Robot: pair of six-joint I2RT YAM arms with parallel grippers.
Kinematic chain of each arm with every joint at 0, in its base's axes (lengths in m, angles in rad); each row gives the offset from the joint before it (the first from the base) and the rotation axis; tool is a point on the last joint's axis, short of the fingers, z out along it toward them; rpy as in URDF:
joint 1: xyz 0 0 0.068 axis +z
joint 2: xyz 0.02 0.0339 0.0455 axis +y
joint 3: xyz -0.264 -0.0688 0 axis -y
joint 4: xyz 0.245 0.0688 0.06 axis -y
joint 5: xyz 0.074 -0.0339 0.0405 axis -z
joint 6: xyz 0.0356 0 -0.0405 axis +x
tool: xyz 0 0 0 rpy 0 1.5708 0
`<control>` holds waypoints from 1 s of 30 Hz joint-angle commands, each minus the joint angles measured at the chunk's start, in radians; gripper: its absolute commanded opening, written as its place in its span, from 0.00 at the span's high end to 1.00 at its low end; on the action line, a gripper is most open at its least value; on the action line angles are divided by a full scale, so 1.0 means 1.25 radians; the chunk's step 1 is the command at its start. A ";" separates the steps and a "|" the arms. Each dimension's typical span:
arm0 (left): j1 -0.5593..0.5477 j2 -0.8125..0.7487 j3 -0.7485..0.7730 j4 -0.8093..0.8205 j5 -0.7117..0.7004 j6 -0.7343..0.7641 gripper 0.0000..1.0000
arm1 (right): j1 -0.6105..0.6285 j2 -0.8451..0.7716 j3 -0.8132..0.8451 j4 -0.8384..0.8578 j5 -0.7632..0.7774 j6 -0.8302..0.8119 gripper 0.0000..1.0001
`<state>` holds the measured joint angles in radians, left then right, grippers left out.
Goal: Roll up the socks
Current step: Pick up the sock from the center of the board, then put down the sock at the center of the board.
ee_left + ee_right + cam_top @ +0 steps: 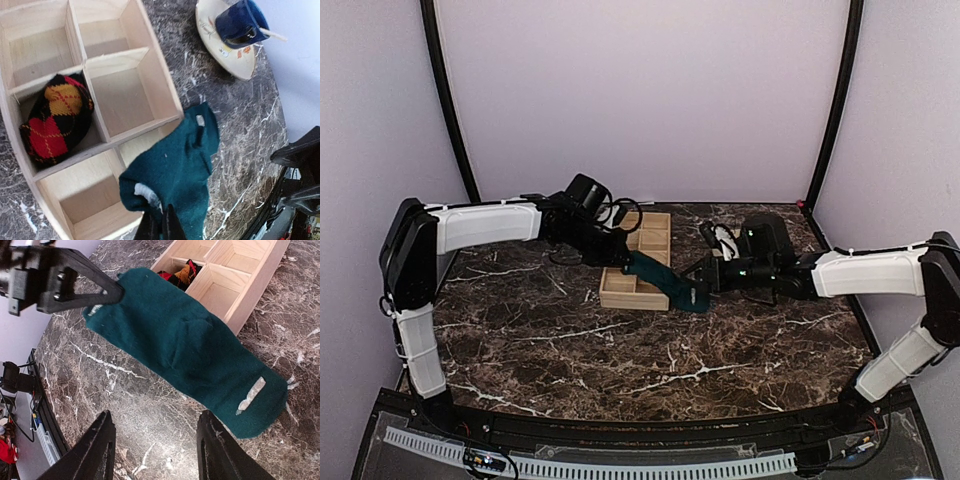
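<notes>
The left gripper [161, 226] clamps one end of the teal sock [175, 165]; it hangs flat, unrolled, stretching toward the right gripper [155, 440], whose jaws stand apart, empty; beside, the argyle sock [57, 117] sits bundled in the tray [165, 75]; apparently half done.

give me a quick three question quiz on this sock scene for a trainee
1. Which gripper is shut on the plain dark teal fabric sock? A) left gripper B) right gripper C) neither
2. What lies bundled in a compartment of the pale wooden divided tray?
3. True or false: the teal sock lies wholly inside the tray.

Key
1. A; the right gripper stands open.
2. The black fabric sock with red and orange argyle diamonds.
3. False; its toe end reaches out over the dark marbled table.
</notes>
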<state>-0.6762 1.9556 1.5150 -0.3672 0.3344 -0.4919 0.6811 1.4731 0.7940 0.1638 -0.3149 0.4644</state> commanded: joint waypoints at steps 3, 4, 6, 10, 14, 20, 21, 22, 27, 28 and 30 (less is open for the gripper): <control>-0.013 -0.168 -0.026 0.000 -0.100 -0.050 1.00 | 0.005 -0.037 -0.018 0.039 0.009 0.000 0.50; -0.014 -0.195 -0.043 0.002 -0.128 -0.061 1.00 | 0.006 -0.040 -0.020 0.042 0.009 0.000 0.50; -0.013 -0.261 -0.112 0.022 -0.195 -0.100 1.00 | 0.006 -0.044 -0.021 0.050 0.005 0.000 0.50; -0.013 -0.386 -0.244 0.042 -0.305 -0.188 1.00 | 0.011 -0.039 -0.013 0.061 -0.008 -0.001 0.50; -0.013 -0.534 -0.427 0.057 -0.387 -0.338 1.00 | 0.031 -0.015 0.016 0.060 -0.012 -0.016 0.49; -0.062 -0.740 -0.696 0.050 -0.512 -0.617 1.00 | 0.070 0.057 0.064 0.088 -0.028 -0.024 0.49; -0.079 -0.762 -0.721 0.030 -0.535 -0.662 1.00 | 0.077 0.070 0.071 0.094 -0.032 -0.024 0.49; -0.098 -0.777 -0.737 0.004 -0.559 -0.707 1.00 | 0.083 0.084 0.079 0.099 -0.034 -0.024 0.49; -0.206 -0.788 -0.765 -0.141 -0.634 -0.906 0.98 | 0.125 0.164 0.128 0.121 -0.042 -0.030 0.49; -0.233 -0.780 -0.766 -0.157 -0.638 -0.937 0.97 | 0.129 0.179 0.138 0.126 -0.045 -0.030 0.49; -0.272 -0.761 -0.765 -0.186 -0.642 -0.989 0.94 | 0.141 0.211 0.157 0.136 -0.047 -0.029 0.49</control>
<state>-0.9390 0.9829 0.5739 -0.4595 -0.3832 -1.4960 0.8276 1.6817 0.9348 0.2638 -0.3519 0.4416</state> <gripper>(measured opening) 0.044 0.506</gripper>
